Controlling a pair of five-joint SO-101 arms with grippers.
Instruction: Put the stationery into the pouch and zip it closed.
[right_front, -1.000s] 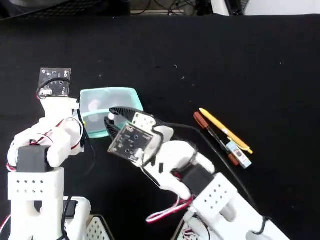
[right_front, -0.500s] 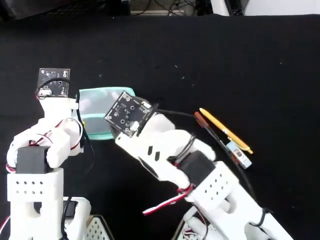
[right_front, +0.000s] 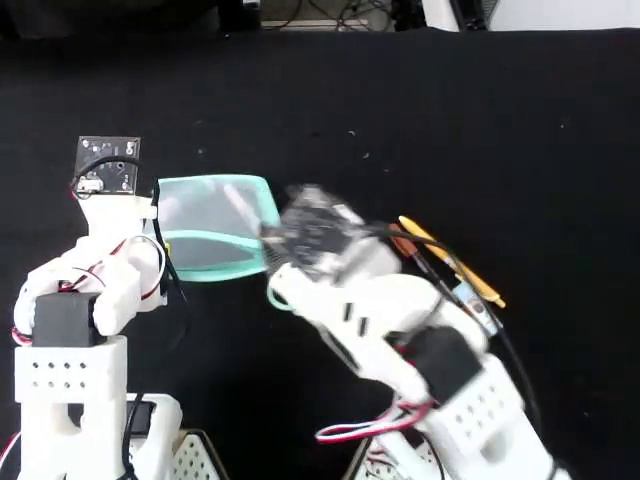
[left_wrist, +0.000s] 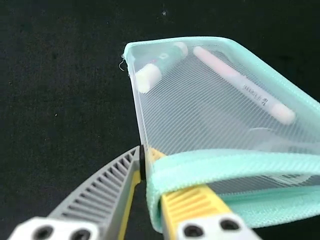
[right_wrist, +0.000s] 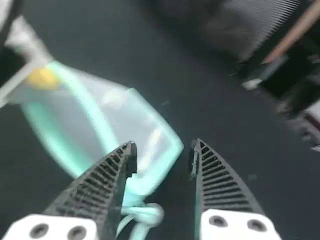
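We hold the pouch by its near edge in our clamped left gripper, with some stationery already inside. Our right gripper, jaws apart and empty, has swung off the pouch mouth toward the pens lying beyond. Next we must pinch one.

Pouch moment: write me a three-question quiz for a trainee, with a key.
1. True or false: the left tool clamps the edge of the pouch.
2. The right tool is: A) open and empty, B) shut on a pen, C) shut on the zip.
3. Where does the yellow pen lie?
Key: 1 true; 2 A; 3 on the table, outside the pouch.
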